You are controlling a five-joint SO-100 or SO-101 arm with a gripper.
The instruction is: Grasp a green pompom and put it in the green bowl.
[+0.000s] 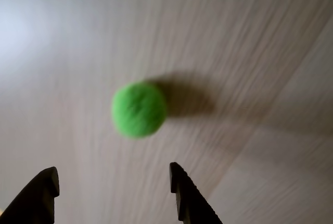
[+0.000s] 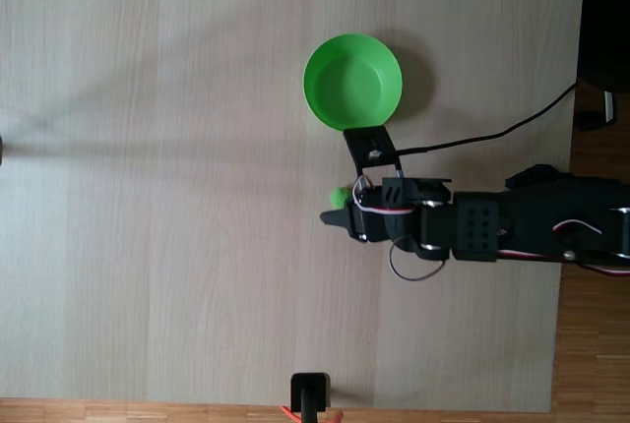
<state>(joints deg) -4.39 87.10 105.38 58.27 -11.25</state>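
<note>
The green pompom (image 1: 139, 109) lies on the pale wood table, blurred, just ahead of my gripper (image 1: 112, 174) and a little right of the middle of the gap. The jaws stand wide open with nothing between them; one black fingertip (image 1: 174, 171) is close below the ball. In the fixed view the pompom (image 2: 338, 194) peeks out beside the open gripper (image 2: 338, 177). The green bowl (image 2: 315, 59) stands empty just above the gripper, and my camera mount reaches almost to its lower rim.
My black arm (image 2: 512, 231) comes in from the right edge of the fixed view, with a black cable (image 2: 492, 134) trailing to the right. A small black stand (image 2: 310, 393) sits at the table's bottom edge. Bare table spreads to the left.
</note>
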